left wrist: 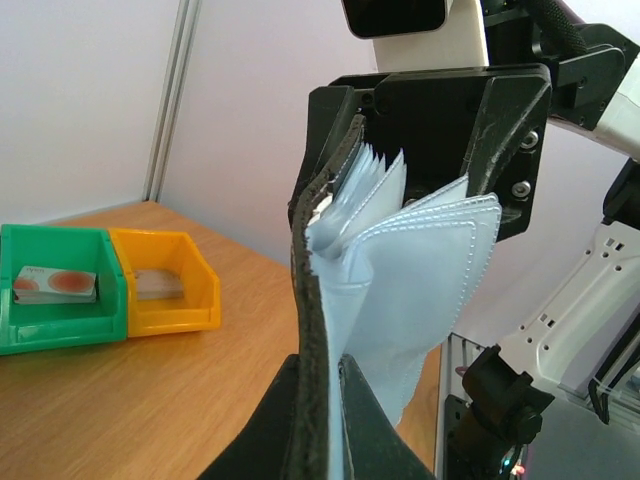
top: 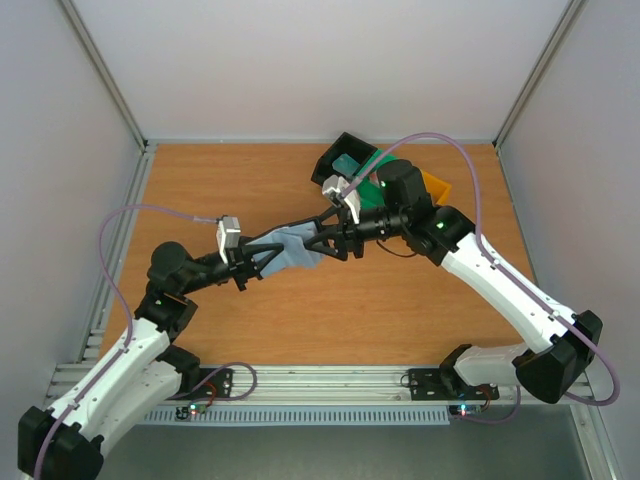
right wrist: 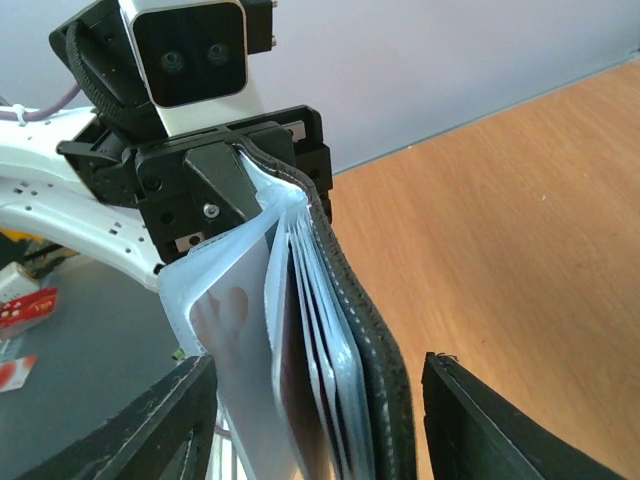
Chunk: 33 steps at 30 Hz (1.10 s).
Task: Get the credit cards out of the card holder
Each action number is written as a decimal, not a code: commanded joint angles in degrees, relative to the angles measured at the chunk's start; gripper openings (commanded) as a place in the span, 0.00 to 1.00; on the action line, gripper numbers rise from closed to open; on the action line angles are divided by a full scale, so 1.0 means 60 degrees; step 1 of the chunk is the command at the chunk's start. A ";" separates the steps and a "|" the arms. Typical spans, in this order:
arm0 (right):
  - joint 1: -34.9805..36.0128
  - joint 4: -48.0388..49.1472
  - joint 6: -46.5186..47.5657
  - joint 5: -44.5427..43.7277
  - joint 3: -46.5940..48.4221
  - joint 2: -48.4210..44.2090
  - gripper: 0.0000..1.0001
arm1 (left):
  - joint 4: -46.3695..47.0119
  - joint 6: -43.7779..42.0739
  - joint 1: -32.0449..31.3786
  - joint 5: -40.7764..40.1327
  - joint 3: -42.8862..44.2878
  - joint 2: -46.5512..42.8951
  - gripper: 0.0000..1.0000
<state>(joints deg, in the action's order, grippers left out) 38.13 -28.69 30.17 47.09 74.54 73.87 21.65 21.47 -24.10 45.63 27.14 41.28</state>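
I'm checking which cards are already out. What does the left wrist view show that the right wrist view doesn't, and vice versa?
Only the left wrist view: the green tray holding a whitish card with red spots, and the orange tray with what looks like another card. Only the right wrist view: a dark reddish card inside a clear pocket. Both: the card holder fanned open between the arms, the left gripper pinching its black cover, the right gripper open around its other end.
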 commanded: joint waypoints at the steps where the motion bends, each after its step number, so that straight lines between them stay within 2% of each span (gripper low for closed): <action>1: 0.0097 -0.0463 0.0410 0.0164 0.0276 0.0067 0.59 | 0.0657 -0.0005 -0.0056 0.0147 0.0026 -0.0068 0.00; 9: 0.0069 -0.1213 0.1054 -0.0041 0.0270 -0.0408 0.59 | 0.0681 -0.0020 -0.0056 0.0164 -0.0014 -0.0100 0.00; 14: 0.0073 -0.1048 0.1146 0.0569 0.0262 -0.0606 0.65 | 0.0644 -0.0019 -0.0056 0.0186 0.0029 -0.0138 0.00; 15: 0.0075 -0.0915 0.1064 0.0464 0.0251 -0.0643 0.64 | 0.0637 -0.0019 -0.0056 0.0181 0.0027 -0.0150 0.00; 19: 0.0073 -0.0238 0.0498 0.0063 0.0175 -0.0413 0.40 | 0.0668 -0.0020 -0.0056 0.0189 0.0010 -0.0112 0.00; 22: 0.0062 0.0014 0.0275 -0.0066 0.0163 -0.0163 0.32 | 0.0651 -0.0020 -0.0056 0.0200 0.0030 -0.0121 0.00; 27: 0.0074 0.0348 0.0097 -0.0024 0.0081 -0.0020 0.30 | 0.0602 -0.0049 -0.0056 0.0204 0.0029 -0.0166 0.00; 33: 0.0062 0.0183 -0.0008 -0.0188 0.0161 0.0305 0.34 | 0.0629 -0.0049 -0.0056 0.0188 0.0018 -0.0134 0.00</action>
<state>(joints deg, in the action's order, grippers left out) 38.26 -28.56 31.31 46.89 74.74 74.43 21.69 21.43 -24.21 46.09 27.14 41.25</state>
